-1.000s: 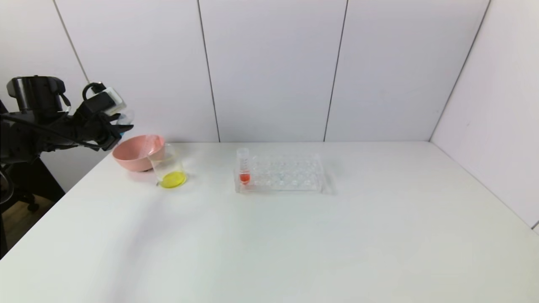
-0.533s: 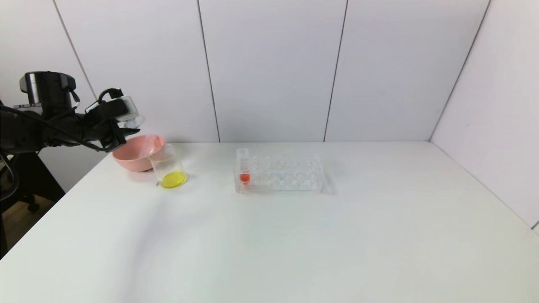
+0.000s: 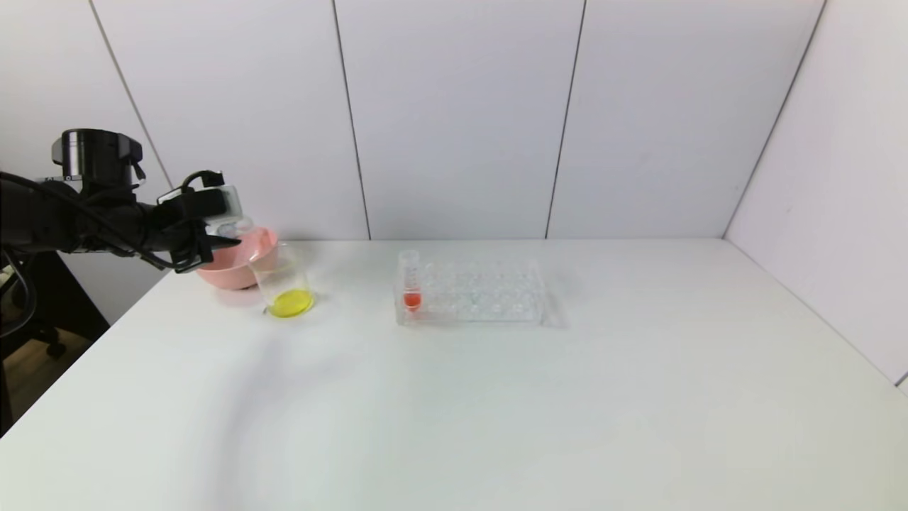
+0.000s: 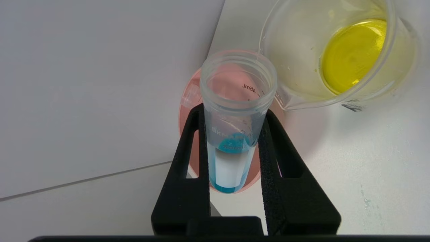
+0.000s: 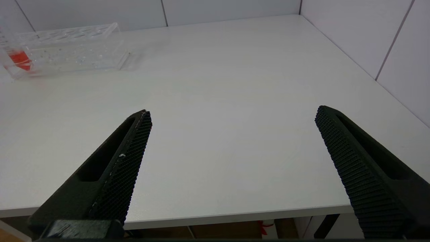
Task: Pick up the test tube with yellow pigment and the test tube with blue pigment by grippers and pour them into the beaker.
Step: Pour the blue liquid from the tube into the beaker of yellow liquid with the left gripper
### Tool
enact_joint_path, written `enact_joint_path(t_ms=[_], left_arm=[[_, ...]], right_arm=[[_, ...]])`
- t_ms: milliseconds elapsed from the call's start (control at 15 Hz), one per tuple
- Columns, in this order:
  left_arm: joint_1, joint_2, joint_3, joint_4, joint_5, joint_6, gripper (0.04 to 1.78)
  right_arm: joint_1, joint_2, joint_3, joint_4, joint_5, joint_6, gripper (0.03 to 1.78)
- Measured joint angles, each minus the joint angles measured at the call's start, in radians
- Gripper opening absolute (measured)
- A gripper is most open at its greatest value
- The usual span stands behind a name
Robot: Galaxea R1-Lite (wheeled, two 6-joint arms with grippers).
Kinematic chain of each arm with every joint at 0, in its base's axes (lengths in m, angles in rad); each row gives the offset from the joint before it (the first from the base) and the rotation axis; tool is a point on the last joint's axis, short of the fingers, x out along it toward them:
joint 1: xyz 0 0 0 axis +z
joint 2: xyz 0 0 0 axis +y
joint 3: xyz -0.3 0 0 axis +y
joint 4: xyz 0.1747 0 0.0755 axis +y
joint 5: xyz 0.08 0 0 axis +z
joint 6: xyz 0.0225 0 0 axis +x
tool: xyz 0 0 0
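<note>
My left gripper (image 3: 227, 238) is shut on the test tube with blue pigment (image 4: 235, 134) and holds it tilted over the pink bowl (image 3: 234, 268), at the far left of the table. Blue liquid lies low in the tube; its open mouth (image 4: 239, 79) points toward the beaker (image 4: 339, 57). The beaker (image 3: 284, 284) stands just right of the bowl with yellow liquid (image 3: 291, 304) in its bottom. The emptied test tube of yellow pigment lies in the pink bowl. My right gripper (image 5: 231, 116) is open and empty above the table's near edge, outside the head view.
A clear tube rack (image 3: 472, 292) stands at the table's middle back with a red-liquid tube (image 3: 410, 280) in its left end; it also shows in the right wrist view (image 5: 67, 50). Walls close the back and right sides.
My left gripper has moved right and down with the blue tube, from beside the bowl to over its rim, closer to the beaker.
</note>
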Motion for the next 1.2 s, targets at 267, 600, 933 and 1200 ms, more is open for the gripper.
enact_joint_path(t_ms=[267, 600, 933, 1200], left_arm=[[0.0, 0.006, -0.076, 0.154, 0.078, 0.072, 0.44], [0.0, 0.03, -0.171, 0.291, 0.136, 0.143, 0.44], [-0.014, 0.058, -0.241, 0.362, 0.158, 0.173, 0.44], [-0.023, 0.066, -0.256, 0.383, 0.156, 0.174, 0.44]], right_arm=[[0.0, 0.0, 0.0, 0.0, 0.0, 0.0, 1.77], [0.0, 0.0, 0.0, 0.0, 0.0, 0.0, 1.77], [0.0, 0.0, 0.0, 0.0, 0.0, 0.0, 1.77], [0.0, 0.0, 0.0, 0.0, 0.0, 0.0, 1.77]])
